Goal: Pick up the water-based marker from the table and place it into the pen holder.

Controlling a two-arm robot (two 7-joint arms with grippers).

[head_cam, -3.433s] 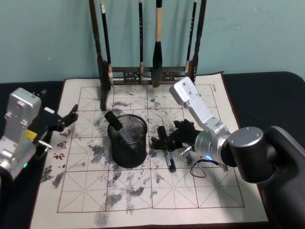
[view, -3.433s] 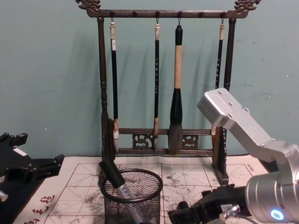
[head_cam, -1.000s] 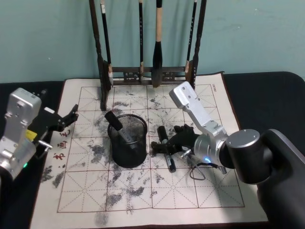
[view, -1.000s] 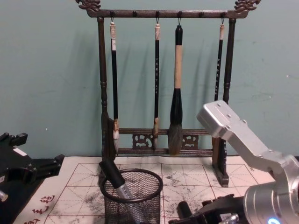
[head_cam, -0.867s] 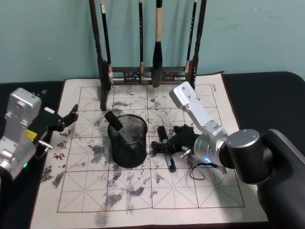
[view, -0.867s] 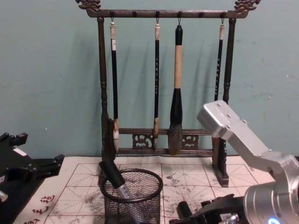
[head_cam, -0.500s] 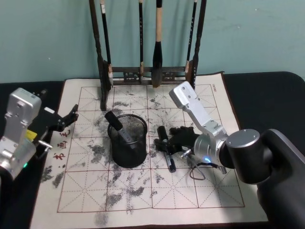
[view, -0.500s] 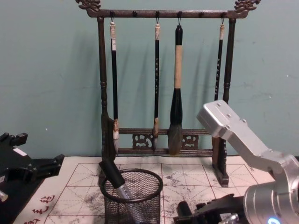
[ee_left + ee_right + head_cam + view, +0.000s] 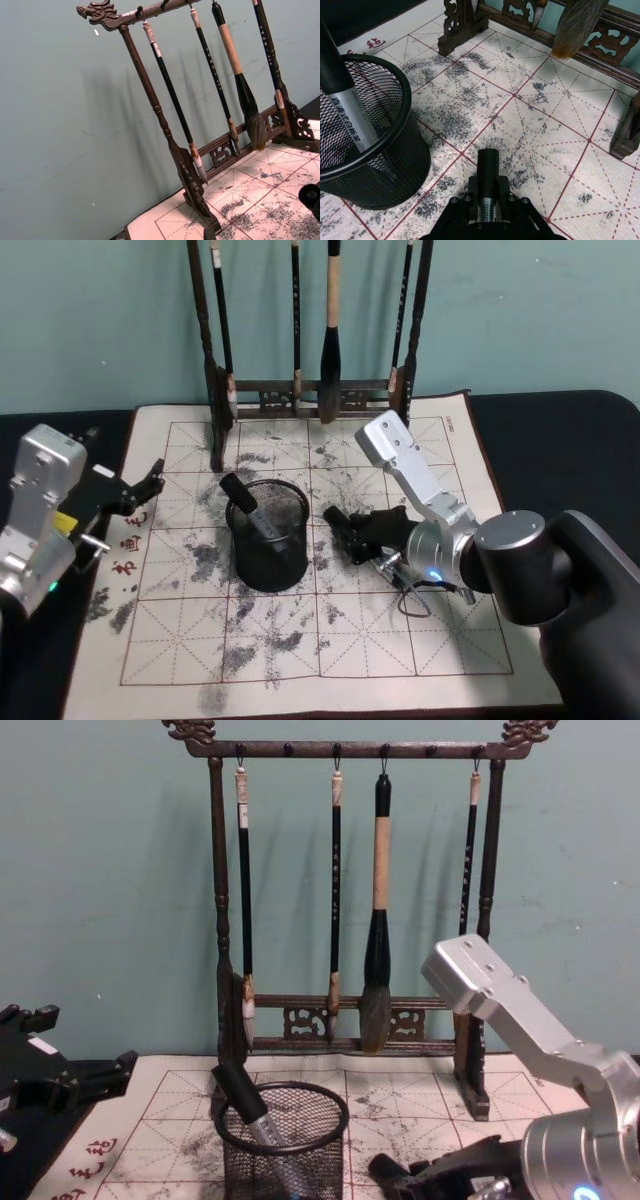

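Right tool (image 9: 355, 535): clamped on water-based marker (image 9: 488, 165)
Pen holder (image 9: 262, 562): just to its left
Left tool (image 9: 145, 490): parked, farther left

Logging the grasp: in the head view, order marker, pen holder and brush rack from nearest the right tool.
1. Marker, gripped in the right tool.
2. Pen holder, just to its left.
3. Brush rack, standing far behind.

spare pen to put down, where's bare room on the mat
Bare: the mat on the near side of the pen holder. Crowded: right of it, where the right gripper holds the marker.
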